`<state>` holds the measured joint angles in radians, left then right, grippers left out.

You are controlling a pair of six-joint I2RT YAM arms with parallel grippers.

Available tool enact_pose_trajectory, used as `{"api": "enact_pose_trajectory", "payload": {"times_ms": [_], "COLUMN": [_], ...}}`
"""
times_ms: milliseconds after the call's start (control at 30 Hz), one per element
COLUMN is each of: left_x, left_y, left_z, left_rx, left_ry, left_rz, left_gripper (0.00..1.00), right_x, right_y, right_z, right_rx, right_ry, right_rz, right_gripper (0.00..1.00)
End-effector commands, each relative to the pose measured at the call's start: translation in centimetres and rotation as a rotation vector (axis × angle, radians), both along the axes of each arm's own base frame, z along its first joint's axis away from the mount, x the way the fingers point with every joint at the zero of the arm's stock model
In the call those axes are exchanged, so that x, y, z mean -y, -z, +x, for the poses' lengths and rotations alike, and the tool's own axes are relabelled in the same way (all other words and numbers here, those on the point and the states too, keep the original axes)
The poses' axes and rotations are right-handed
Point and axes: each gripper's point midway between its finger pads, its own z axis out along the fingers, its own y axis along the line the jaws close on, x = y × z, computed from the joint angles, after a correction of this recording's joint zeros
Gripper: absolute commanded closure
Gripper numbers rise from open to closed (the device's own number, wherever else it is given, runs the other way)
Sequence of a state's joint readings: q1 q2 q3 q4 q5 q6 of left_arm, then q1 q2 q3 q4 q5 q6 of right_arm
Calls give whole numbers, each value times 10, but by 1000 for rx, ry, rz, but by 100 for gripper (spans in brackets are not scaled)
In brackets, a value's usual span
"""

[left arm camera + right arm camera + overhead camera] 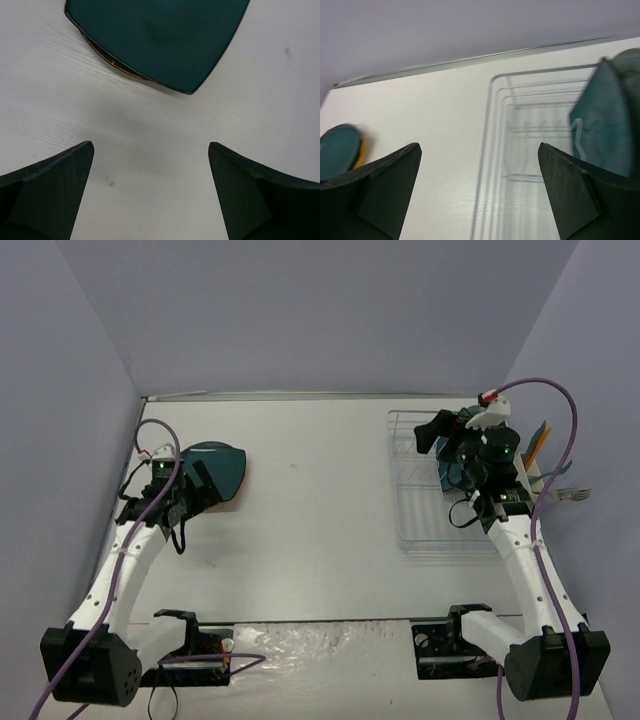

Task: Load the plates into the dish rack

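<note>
Left end effector point(151, 150) spread wide and empty, hovering just short of dark teal squarish plate point(160, 40) at far left of white worktop point(320, 530). Orange-rimmed plate point(112, 62) peeking from under it. Right end effector point(480, 150) likewise wide apart, gripping nothing, above white wire dish rack point(415, 525) at right. Grey-teal plate point(605, 120) upright on edge in rack, near right finger.

- The stack of plates point(222, 468) lies on the left side of the table point(320, 540), just ahead of my left gripper point(150, 150).
- The dish rack point(420, 525) sits on the right side, under my right gripper point(480, 150).
- Plates stand on edge in the rack.
</note>
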<state>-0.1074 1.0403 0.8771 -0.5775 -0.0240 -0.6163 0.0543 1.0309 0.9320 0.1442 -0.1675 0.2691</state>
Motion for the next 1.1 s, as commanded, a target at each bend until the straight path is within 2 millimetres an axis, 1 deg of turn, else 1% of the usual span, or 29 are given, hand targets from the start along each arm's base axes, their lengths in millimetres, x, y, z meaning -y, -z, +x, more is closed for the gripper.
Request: {"api": "enact_pose_trajectory", "payload": {"times_ms": [0, 33, 133, 267, 300, 367, 433, 533, 600, 667, 767, 833, 933, 1000, 1067], "left_x": [-33, -42, -67, -93, -96, -105, -107, -107, -109, -107, -103, -102, -93, -83, -60], "left_y": [-26, -25, -22, -15, -13, 3, 8, 17, 32, 42, 62, 66, 77, 83, 81], "left_z": [45, 51, 72, 103, 110, 130, 144, 169, 185, 194, 200, 204, 203, 201, 198], "left_rx": [120, 122, 125, 133, 132, 101, 95, 87, 62, 41, 1, -1, -22, -37, -28], "left_ry": [-152, -166, -189, -159, -144, -101, -44, 21, 54, 84, 125, 150, 179, 198, 230], "left_rz": [-36, -26, 2, -20, -25, -28, -12, -21, -24, -42, -65, -67, -104, -135, -174], "left_gripper": [3, 3, 3, 3, 3, 3, 3, 3, 3, 3, 3, 3, 3, 3, 3], "right_x": [-84, -98, -127, -156, -161, -167, -173, -178, -182, -186, -192, -195, -197, -198, -200], "right_y": [-17, -19, -10, 2, 5, 13, 19, 22, 24, 24, 28, 31, 34, 37, 38], "right_z": [-12, -17, -23, -32, -33, -34, -36, -37, -38, -39, -41, -42, -42, -41, -40], "right_rx": [0, 4, -30, -61, -70, -86, -100, -102, -104, -107, -118, -126, -133, -138, -136], "right_ry": [-382, -448, -543, -640, -655, -673, -698, -712, -724, -736, -747, -754, -752, -748, -750], "right_rz": [240, 266, 284, 258, 255, 257, 269, 284, 284, 282, 275, 269, 267, 268, 275], "right_gripper": [0, 0, 0, 0, 0, 0, 0, 0, 0, 0, 0, 0, 0, 0, 0]}}
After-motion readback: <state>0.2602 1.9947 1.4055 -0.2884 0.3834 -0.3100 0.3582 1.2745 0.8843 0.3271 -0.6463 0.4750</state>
